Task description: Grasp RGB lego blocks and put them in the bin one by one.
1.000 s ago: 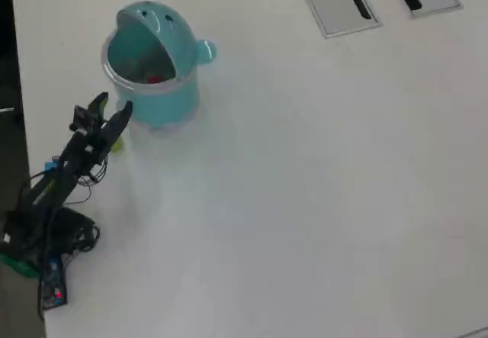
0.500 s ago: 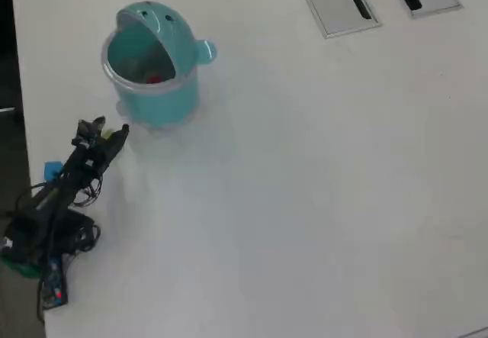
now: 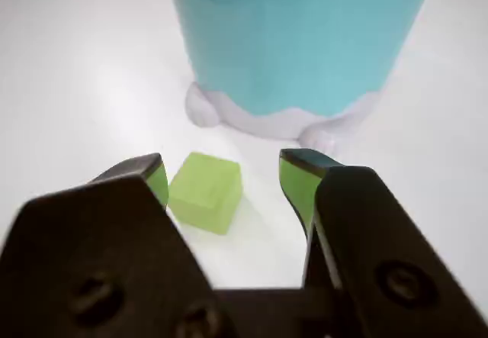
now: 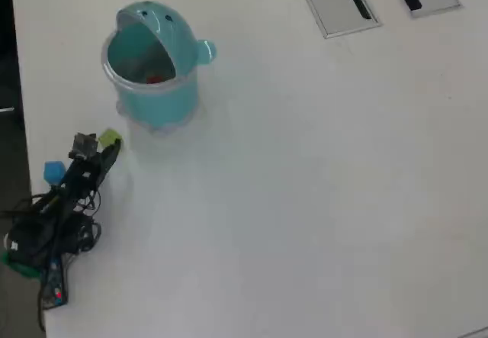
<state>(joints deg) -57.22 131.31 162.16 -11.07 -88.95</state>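
While the blue block [image 4: 52, 172] waits at the far left of the overhead view, beside the arm and well apart from the bin [image 4: 156, 101], the claw [image 3: 223, 179] sits low over the table [image 4: 320, 185] with its jaws spread and nothing between them pinched. Just right of the blue block in that view, and near the foot of the bin, lies the yellow-green block [image 3: 205, 191]; in the wrist view it rests closer to the left jaw than the right, short of the fingertips. A red block [image 4: 155, 79] already lies inside the bin. To take the yellow-green one well, I judge the claw should ease forward and slightly left until the block is centred between the jaws, then close squarely on two flat faces, keeping clear of the bin's base. No brand, label or writing can be read anywhere.
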